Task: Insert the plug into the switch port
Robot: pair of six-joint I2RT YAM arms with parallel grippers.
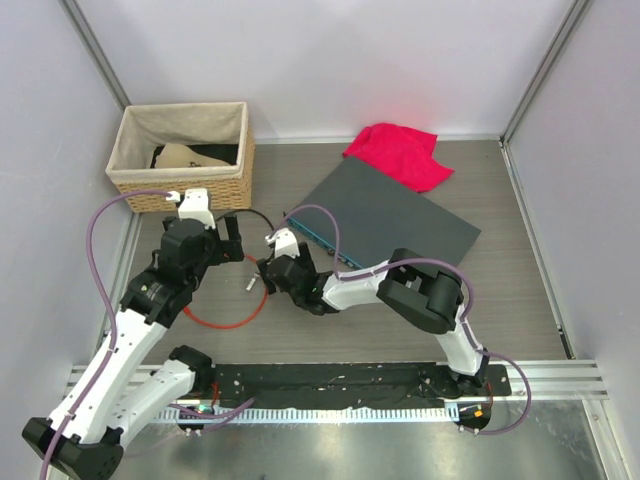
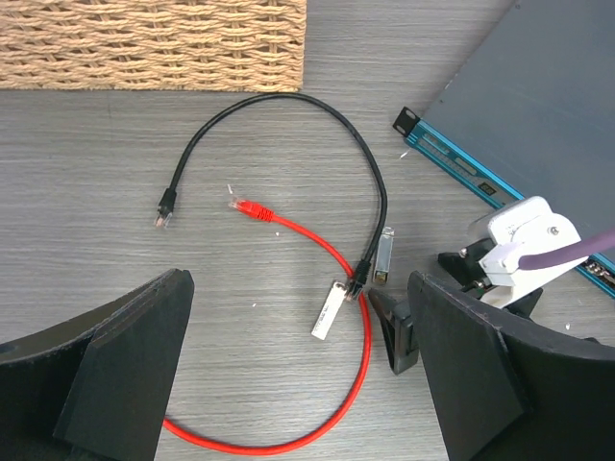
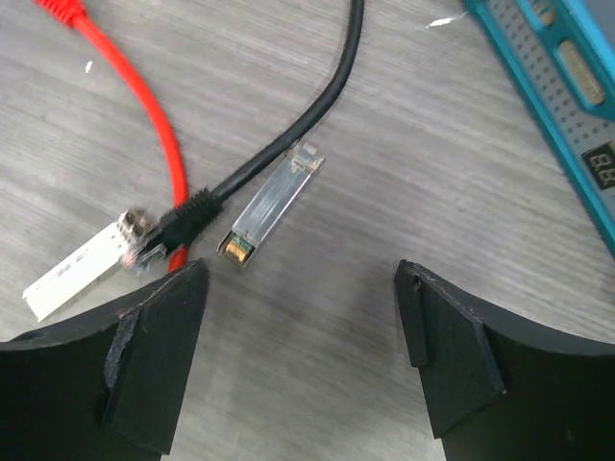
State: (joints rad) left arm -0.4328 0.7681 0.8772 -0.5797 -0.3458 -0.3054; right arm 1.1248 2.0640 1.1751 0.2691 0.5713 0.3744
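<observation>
Plug (image 3: pixel 272 206): slim silver metal block, lying flat | switch (image 1: pixel 400 215): dark-grey, teal front

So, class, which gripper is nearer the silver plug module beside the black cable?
Right. The right gripper hovers open just above the silver plug module; the left gripper hangs farther back, toward the basket.

table (image 1: pixel 330 340) | on it: basket (image 1: pixel 190 185), switch box (image 1: pixel 400 215), red cloth (image 1: pixel 400 155), red cable (image 2: pixel 298 230), black cable (image 3: pixel 348 48), two modules (image 3: pixel 274 206)
</observation>
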